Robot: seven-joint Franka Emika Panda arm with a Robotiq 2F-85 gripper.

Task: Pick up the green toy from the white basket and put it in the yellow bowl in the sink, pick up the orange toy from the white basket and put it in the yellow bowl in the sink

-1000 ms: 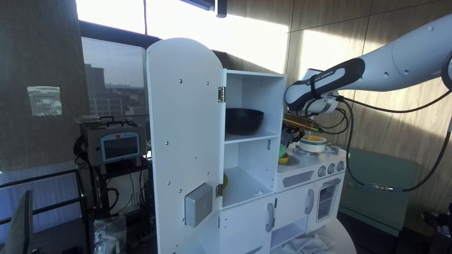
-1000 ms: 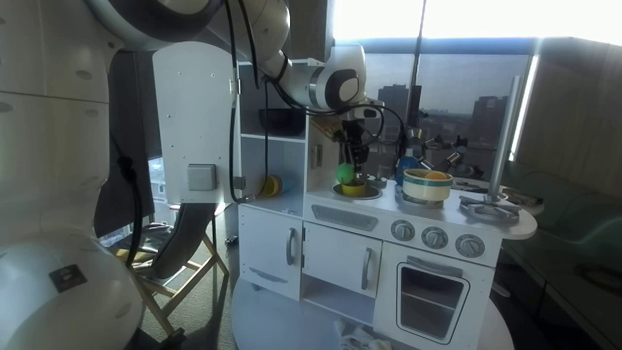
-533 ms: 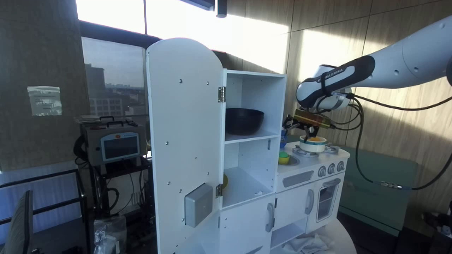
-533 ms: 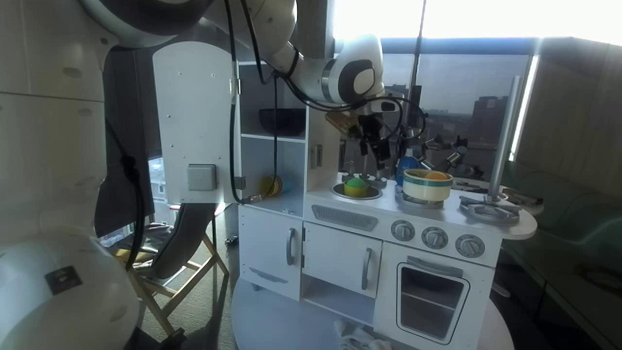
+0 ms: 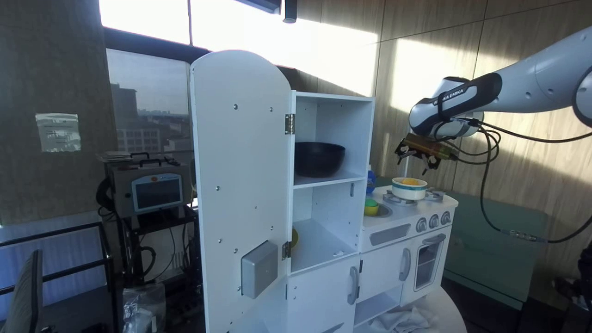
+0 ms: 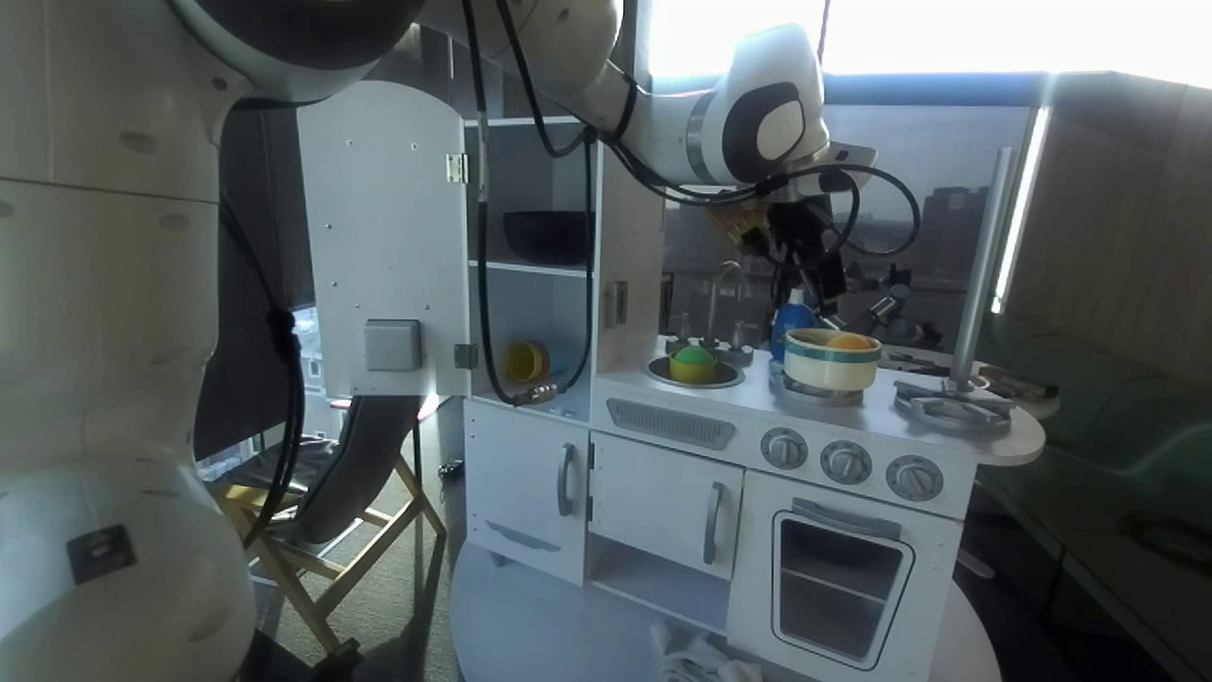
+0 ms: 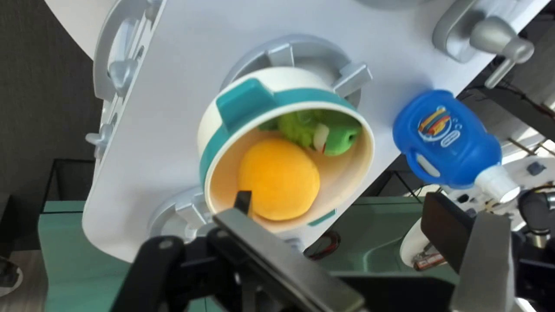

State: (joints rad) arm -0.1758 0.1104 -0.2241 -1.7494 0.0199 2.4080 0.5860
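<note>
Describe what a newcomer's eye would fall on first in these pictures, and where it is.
Probably the round orange toy, bright near the middle of the wrist view, inside the teal-banded white pot with the open gripper above it. Next might come the tall white door, standing open left of centre in an exterior view. A smaller colour spot is the round green toy in the yellow bowl in the sink.

the cabinet (image 5: 342, 208) stands with its tall door (image 5: 240, 180) open; a black bowl (image 5: 319, 159) sits on the upper shelf (image 5: 351, 176), a yellow cup (image 6: 524, 363) on the lower shelf (image 5: 319, 249). a blue bottle (image 7: 446, 138) stands upright near a burner (image 7: 312, 48). a cloth (image 5: 409, 319) lies crumpled on the white tabletop (image 6: 535, 616).
</note>
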